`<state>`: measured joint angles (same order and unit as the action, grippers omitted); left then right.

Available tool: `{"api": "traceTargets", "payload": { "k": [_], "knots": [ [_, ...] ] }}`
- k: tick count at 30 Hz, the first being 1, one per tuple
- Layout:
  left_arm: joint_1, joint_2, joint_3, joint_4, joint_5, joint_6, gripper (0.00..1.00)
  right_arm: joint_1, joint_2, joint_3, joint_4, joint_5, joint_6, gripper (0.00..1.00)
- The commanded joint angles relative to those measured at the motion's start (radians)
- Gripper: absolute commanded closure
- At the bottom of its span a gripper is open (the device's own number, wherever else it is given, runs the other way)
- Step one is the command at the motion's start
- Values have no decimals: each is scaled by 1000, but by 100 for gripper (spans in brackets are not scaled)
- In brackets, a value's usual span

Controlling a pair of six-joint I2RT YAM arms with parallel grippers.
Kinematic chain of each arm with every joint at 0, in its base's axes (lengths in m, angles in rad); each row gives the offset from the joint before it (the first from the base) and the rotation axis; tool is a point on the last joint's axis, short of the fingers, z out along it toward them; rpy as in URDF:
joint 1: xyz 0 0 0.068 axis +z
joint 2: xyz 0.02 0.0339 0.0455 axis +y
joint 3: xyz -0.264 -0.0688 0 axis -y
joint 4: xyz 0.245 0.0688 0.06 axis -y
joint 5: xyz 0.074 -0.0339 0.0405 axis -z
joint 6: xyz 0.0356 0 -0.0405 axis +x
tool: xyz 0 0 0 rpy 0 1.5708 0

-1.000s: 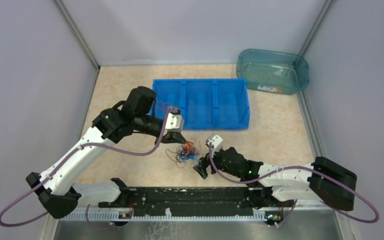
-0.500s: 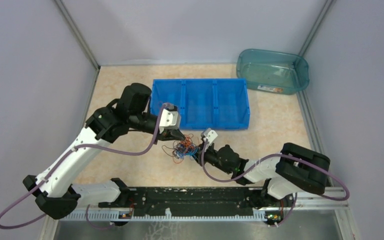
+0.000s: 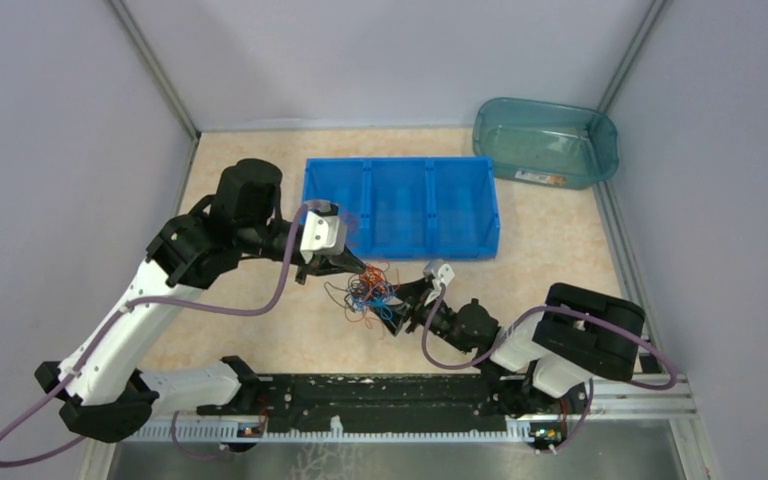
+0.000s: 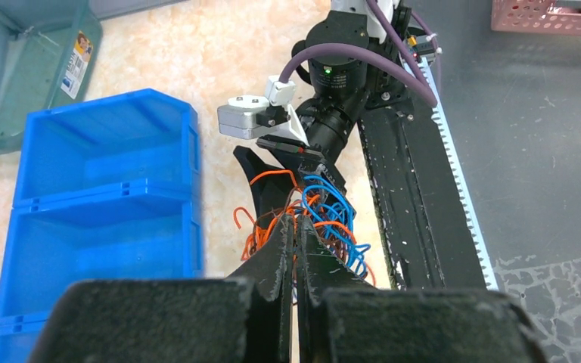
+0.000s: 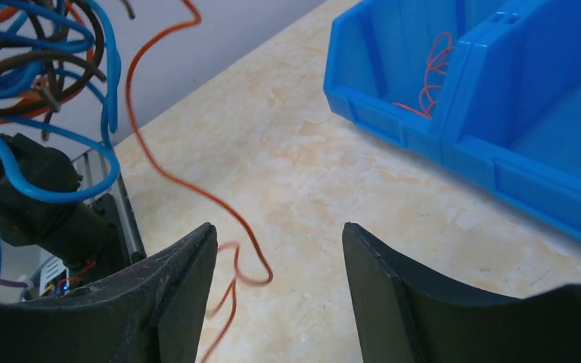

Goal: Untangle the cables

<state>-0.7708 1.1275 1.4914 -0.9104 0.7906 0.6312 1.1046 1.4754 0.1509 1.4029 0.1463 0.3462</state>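
High rear camera looks down on the table (image 3: 560,270); close wrist cameras share the cables (image 4: 319,208).

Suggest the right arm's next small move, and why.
Probably close the right gripper on the loose orange strand. Its jaws stand open with that strand's loop in the gap, trailing out of the tangle that the left gripper pinches shut. A strand already hanging apart looks easiest to draw out, though the loop may hang just beyond the jaws.
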Motion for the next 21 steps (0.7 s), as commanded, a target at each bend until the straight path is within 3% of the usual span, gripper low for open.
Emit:
{"api": "traceTargets", "payload": {
  "k": [1, 7, 12, 16, 18, 20, 21],
  "knots": [
    [-5, 2, 64, 1, 43, -29, 100, -6, 23, 22, 177, -41, 28, 39],
    [-5, 11, 106, 9, 58, -57, 100, -6, 20, 53, 153, -36, 37, 54],
    [-5, 12, 123, 9, 70, -73, 100, -9, 4, 58, 149, -9, 26, 50],
    [-5, 14, 134, 8, 77, -80, 100, -13, -20, 53, 133, 13, 17, 53],
    [-5, 14, 137, 10, 80, -85, 100, -15, -29, 52, 128, 19, 13, 67],
    [-5, 13, 134, 8, 76, -82, 100, -15, -47, 46, 118, 39, 11, 95],
    [-5, 10, 128, 4, 72, -72, 100, -16, -63, 41, 97, 62, 17, 100]
  ]
}}
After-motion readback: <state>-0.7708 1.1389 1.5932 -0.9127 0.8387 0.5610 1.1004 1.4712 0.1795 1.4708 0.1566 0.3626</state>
